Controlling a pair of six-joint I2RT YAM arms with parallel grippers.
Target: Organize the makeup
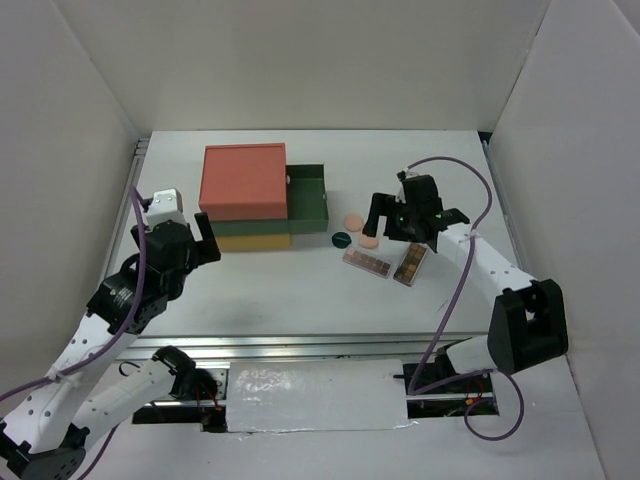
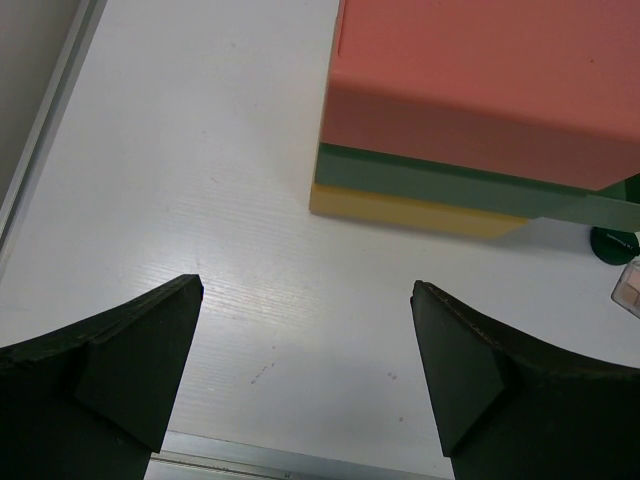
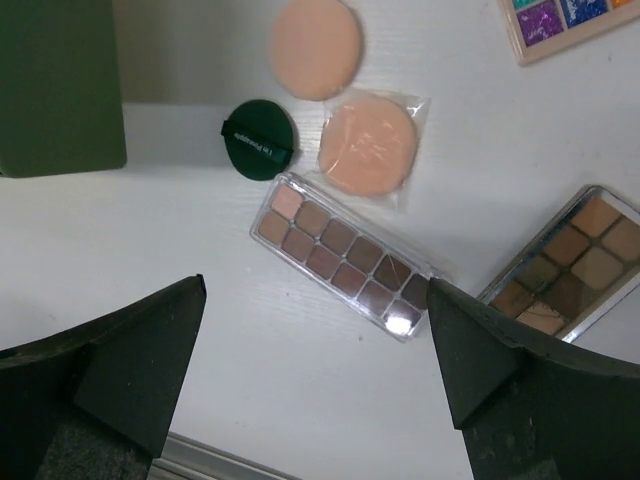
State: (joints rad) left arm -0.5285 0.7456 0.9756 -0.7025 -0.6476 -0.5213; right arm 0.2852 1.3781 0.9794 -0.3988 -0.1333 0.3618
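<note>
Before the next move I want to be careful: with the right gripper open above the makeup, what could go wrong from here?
1. The right gripper hangs open over the long brown eyeshadow palette in a clear case. It lies flat on the white table, so a grasp may slip off it.
2. The peach round puff in plastic wrap and the dark-green disc lie close beside it; a descent may push them away.

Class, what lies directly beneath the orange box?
A green drawer, slid partly out to the right, with a yellow layer beneath. The open part looks empty; the rest is covered.
</note>
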